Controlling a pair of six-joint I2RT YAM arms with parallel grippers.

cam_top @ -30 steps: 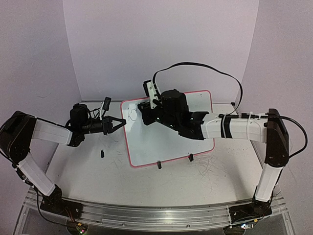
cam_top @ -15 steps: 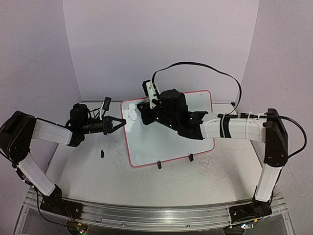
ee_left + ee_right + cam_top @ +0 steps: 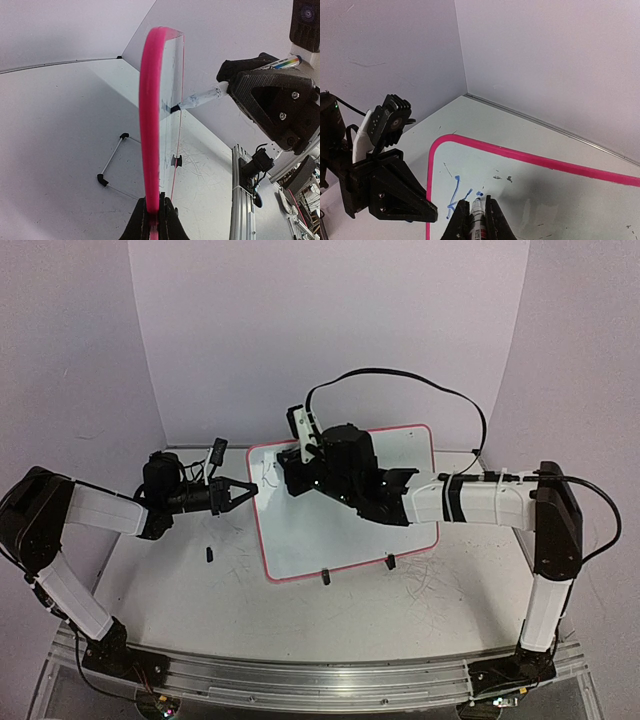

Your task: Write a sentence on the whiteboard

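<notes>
The whiteboard (image 3: 340,530), glossy white with a pink-red frame, stands tilted on the table. My left gripper (image 3: 250,490) is shut on its left edge; the left wrist view shows the frame (image 3: 150,125) edge-on between my left gripper's (image 3: 154,212) jaws. My right gripper (image 3: 288,472) is over the board's upper left, shut on a marker (image 3: 479,220) whose tip touches the whiteboard (image 3: 545,190). The sentence (image 3: 454,192) is only a few blue strokes like a "K" and a dot beside the tip. The marker (image 3: 200,99) also shows from the side, touching the board.
Two black clip feet (image 3: 326,577) (image 3: 391,562) sit on the board's lower edge. A small black piece (image 3: 209,554) lies on the scuffed tabletop to the left. A silver wire stand (image 3: 112,160) lies behind the board. An aluminium rail (image 3: 300,680) runs along the near edge.
My right arm has shifted slightly to the left over the board with the marker. My left arm and the board have not moved.
</notes>
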